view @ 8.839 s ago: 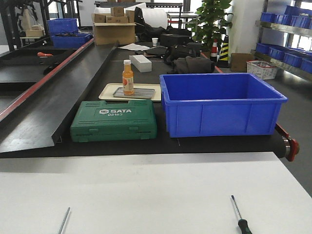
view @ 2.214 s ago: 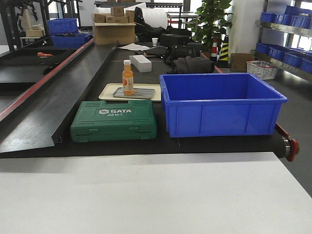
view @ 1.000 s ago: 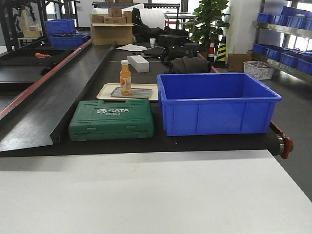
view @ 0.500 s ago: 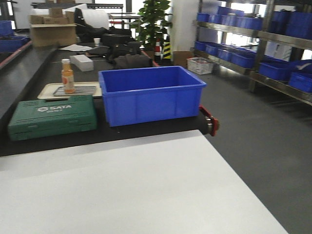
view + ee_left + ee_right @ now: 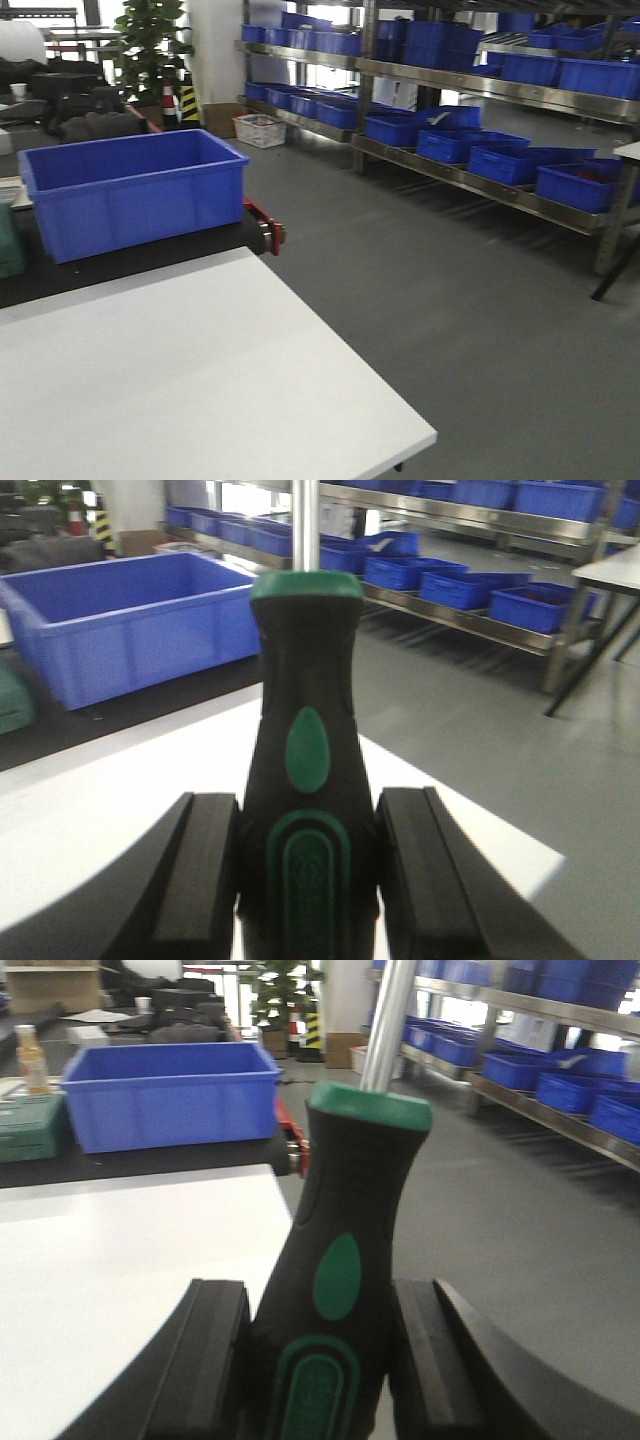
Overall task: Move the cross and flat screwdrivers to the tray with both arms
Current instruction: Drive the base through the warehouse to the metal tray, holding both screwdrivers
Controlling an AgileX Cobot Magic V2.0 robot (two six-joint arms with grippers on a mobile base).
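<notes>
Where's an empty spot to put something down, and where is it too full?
The white table is bare all the way from the black belt and blue bin at its back to its front corner over the grey floor. The shelves are crowded with blue bins. The left gripper clamps the left screwdriver, the right gripper the right screwdriver.

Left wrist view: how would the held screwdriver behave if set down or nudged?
The screwdriver has a rounded handle, so it would probably roll on a flat surface. Its metal shaft looks straight and rigid, likely no flex. The left gripper clamps the matte handle, which probably resists slipping.
</notes>
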